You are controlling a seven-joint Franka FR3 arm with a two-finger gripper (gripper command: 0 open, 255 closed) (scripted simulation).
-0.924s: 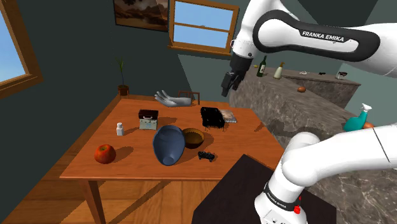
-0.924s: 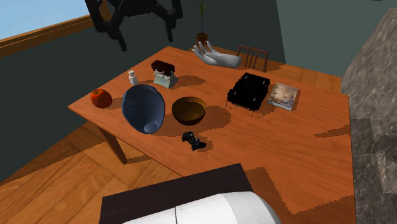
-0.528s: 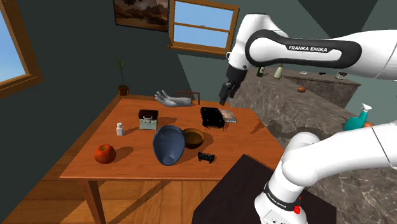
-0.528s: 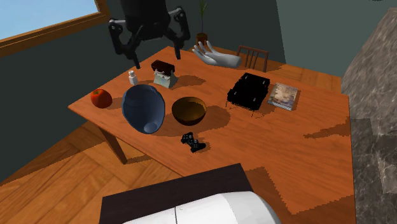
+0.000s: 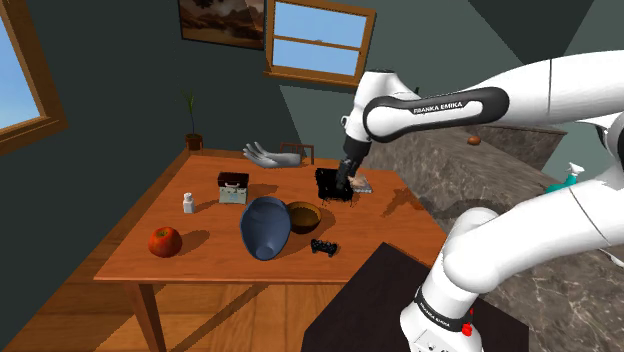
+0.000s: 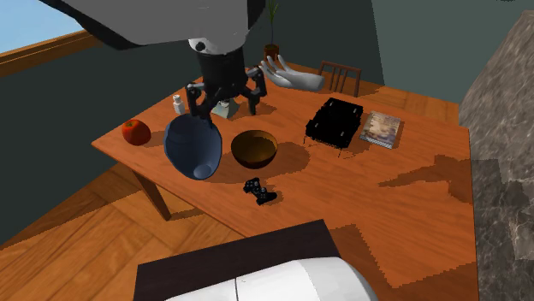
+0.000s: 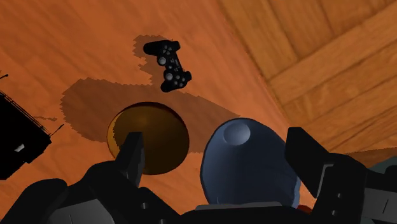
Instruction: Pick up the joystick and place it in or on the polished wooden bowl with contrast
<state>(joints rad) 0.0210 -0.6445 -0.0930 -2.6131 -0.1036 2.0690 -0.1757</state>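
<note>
The joystick (image 5: 323, 246) (image 6: 259, 190) (image 7: 168, 64) is a black gamepad lying on the wooden table (image 5: 205, 262) near its front edge. Just behind it stands the brown wooden bowl (image 5: 304, 215) (image 6: 254, 149) (image 7: 147, 137), upright and with nothing in it. My gripper (image 5: 345, 180) (image 6: 224, 106) (image 7: 222, 159) hangs open well above the table, over the bowl and a blue vessel, with nothing between its fingers. The joystick lies ahead of the fingertips, beyond the bowl.
A large blue vessel (image 5: 265, 226) (image 6: 192, 144) (image 7: 251, 162) lies beside the bowl. A black wire rack (image 5: 333, 186) (image 6: 335, 120), a book (image 6: 382, 128), a hand sculpture (image 5: 270, 154), a small box (image 5: 233, 188), a white bottle (image 5: 187, 203) and an apple (image 5: 165, 241) stand around.
The arm has swung down and towards the shoulder view's left, lowering the gripper towards the table over the bowl. The fingers stay open. Objects on the table have not moved.
</note>
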